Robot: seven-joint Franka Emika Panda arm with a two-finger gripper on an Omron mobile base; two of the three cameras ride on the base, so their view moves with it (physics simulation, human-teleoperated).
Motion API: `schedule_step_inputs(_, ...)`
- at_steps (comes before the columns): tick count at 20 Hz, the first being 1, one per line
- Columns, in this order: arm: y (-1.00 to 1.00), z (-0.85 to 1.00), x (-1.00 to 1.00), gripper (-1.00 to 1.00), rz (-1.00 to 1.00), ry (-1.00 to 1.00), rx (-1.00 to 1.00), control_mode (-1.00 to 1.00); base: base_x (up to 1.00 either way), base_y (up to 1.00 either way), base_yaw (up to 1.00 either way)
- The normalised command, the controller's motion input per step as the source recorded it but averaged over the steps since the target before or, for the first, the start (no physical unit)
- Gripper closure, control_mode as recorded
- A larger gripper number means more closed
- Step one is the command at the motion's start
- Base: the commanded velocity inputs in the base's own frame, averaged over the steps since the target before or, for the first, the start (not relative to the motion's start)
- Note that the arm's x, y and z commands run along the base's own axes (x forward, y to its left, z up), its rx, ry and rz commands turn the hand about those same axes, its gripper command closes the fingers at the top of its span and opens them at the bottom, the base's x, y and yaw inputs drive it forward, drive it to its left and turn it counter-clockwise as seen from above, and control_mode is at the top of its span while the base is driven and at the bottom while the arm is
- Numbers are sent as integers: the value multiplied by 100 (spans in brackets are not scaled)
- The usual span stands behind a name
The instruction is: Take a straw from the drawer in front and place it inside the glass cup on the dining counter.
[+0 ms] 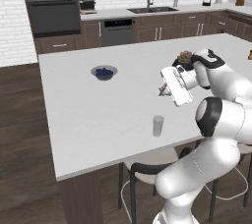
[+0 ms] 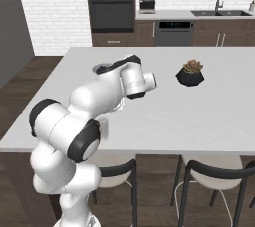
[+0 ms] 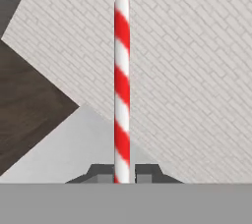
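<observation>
The gripper (image 3: 121,175) is clamped shut on the straw (image 3: 121,85), carried above the dining counter (image 1: 88,115); the glass cup (image 1: 158,125) stands near the front edge; tipping the straw upright over its mouth before release seems wise.

Both base views look down from behind the arm, sharing the white table (image 1: 98,115). The hand view looks close along the pincer (image 3: 123,173) toward a brick wall (image 3: 197,70).

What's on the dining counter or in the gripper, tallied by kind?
Glass cup: 1
Bowl of blue fruit: 1
Potted plant: 1
Straw, held in the shut gripper: 1
Small orange-brown object: 1
Total: 5
</observation>
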Motion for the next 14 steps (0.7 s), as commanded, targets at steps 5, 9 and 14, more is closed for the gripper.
schedule_step_inputs(5, 17, -25, -22, 100, 8, 0, 13, -100, 0, 0, 0)
schedule_step_inputs(9, 3, -5, -34, 100, 1, 0, 20, -100, 0, 0, 0)
schedule_step_inputs(14, 0, 8, -24, 100, -3, 2, 20, -100, 0, 0, 0)
